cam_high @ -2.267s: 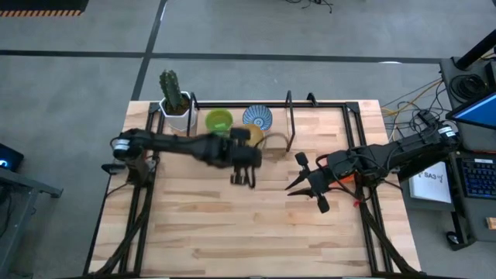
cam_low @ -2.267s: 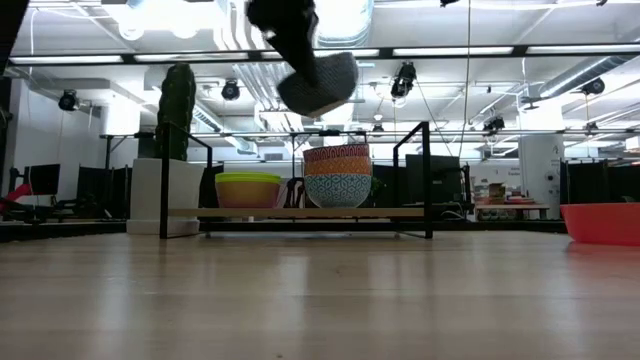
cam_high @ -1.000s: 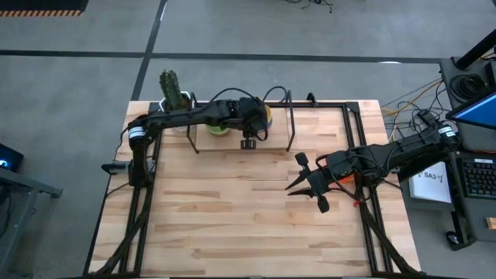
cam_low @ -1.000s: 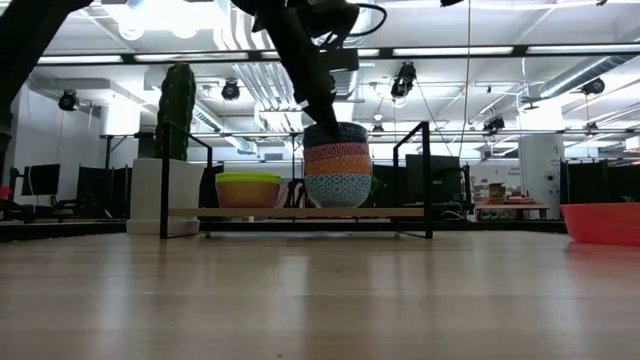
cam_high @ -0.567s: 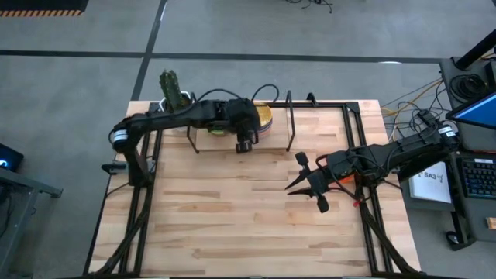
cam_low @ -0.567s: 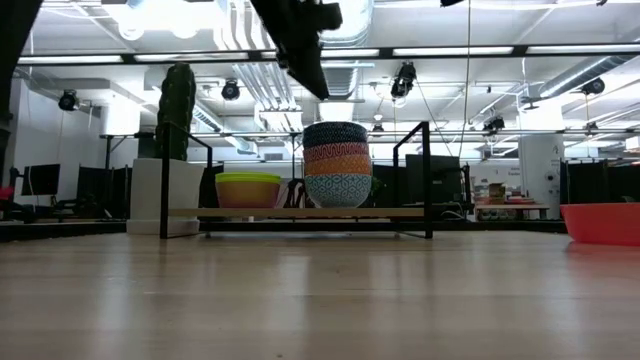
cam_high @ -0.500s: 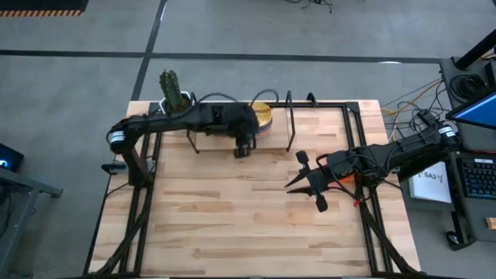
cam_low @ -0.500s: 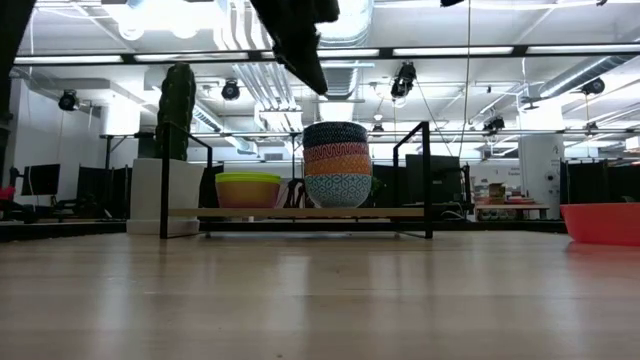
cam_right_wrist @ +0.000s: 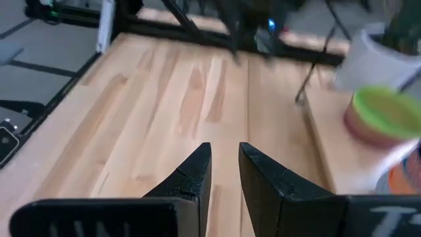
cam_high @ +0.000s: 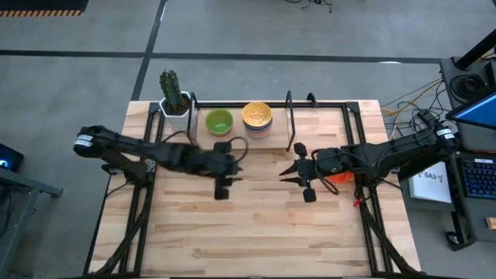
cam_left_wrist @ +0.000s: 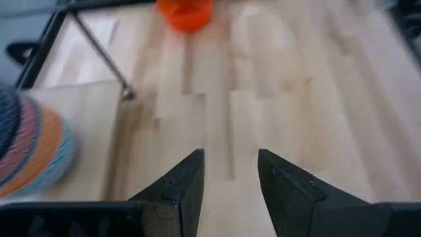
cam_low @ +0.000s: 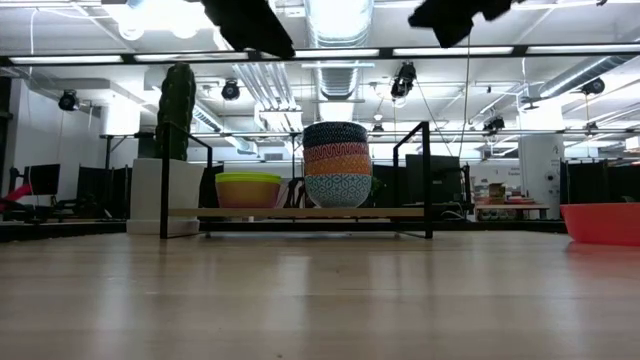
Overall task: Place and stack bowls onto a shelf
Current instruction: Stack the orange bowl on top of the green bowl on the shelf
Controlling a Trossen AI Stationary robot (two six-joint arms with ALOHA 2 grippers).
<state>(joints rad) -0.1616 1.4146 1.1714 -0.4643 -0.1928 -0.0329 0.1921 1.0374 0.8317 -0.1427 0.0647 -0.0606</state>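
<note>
On the shelf [cam_high: 279,143] at the table's far side stand two stacks of bowls. One is a tall stack [cam_low: 336,165] whose top bowl [cam_high: 256,115] is yellow inside. The other is lower, with a green bowl [cam_high: 219,122] on top. A red-orange bowl [cam_low: 603,222] sits on the tabletop at the right and also shows far off in the left wrist view [cam_left_wrist: 186,13]. My left gripper [cam_left_wrist: 230,161] hovers open in front of the shelf [cam_high: 235,167] with nothing between its fingers. My right gripper [cam_right_wrist: 223,151], right of it [cam_high: 285,172], is open by a narrow gap and holds nothing.
A white pot with a green cactus [cam_high: 172,91] stands at the shelf's left end. Thin black uprights [cam_low: 427,180] frame the shelf. The wooden tabletop [cam_high: 256,232] between the arms and the near edge is bare.
My left gripper has let go of the top bowl of the tall stack, risen, and drawn back toward the near and left edges. The bowl stays on the stack. My right gripper has shifted a little toward the left and far edges.
</note>
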